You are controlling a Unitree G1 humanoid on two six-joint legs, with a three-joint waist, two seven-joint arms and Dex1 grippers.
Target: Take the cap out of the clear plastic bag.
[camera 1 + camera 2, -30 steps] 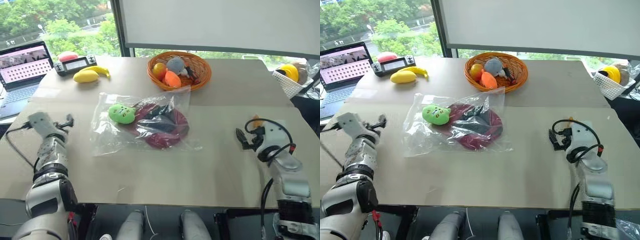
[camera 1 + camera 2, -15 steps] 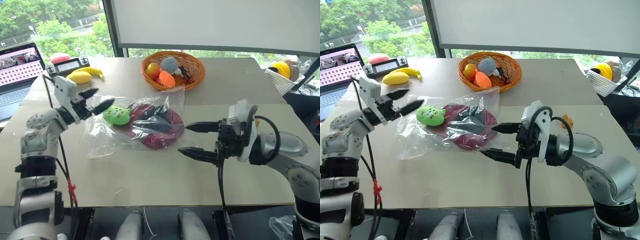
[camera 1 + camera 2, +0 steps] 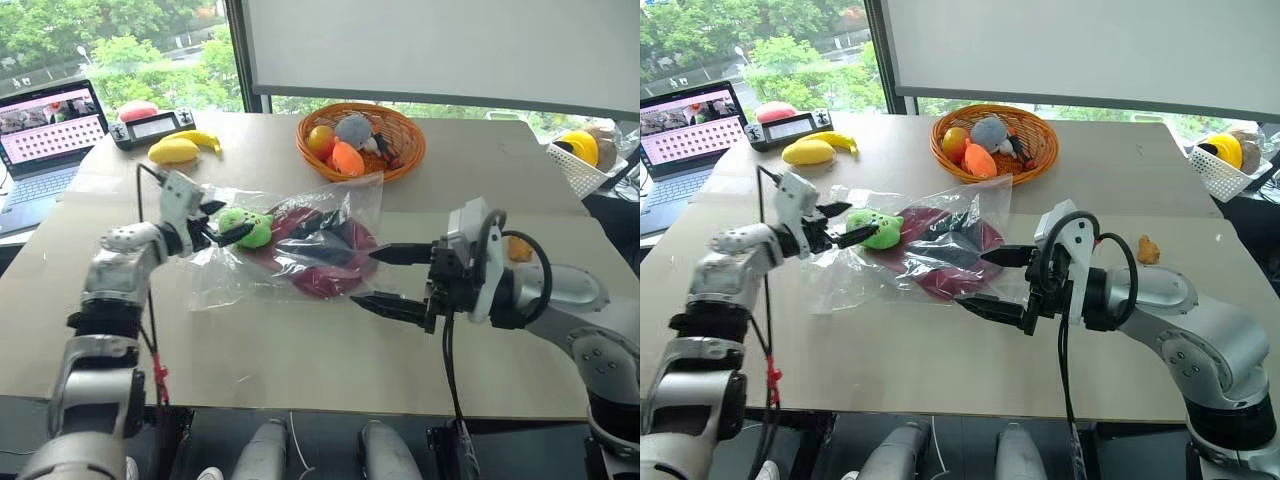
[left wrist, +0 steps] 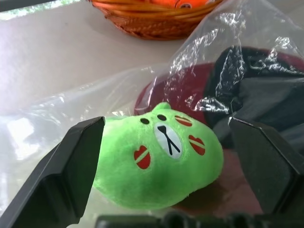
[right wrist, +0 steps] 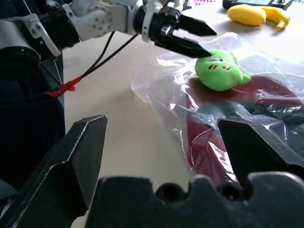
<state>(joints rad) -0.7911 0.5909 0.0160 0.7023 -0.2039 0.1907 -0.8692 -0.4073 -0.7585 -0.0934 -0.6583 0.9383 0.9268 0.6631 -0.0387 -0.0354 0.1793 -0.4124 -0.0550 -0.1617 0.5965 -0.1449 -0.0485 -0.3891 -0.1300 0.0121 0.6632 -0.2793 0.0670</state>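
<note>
Spread flat mid-table point(image 3: 300, 400), toward the far edge: clear plastic bag point(image 3: 290, 245), dark red cap point(image 3: 325, 250) inside beside green plush point(image 3: 245, 226). Bracketed from both ends: right gripper point(image 3: 385, 277) jaws apart; left gripper point(image 3: 228, 222) jaws apart, now up against the plush, closer than half a second ago.

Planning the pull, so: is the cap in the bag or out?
In. The cap lies under the clear plastic bag's wrinkled film, beside the green plush toy.

Red cap point(image 3: 330, 262) (inside clear bag point(image 3: 215, 282)).
</note>
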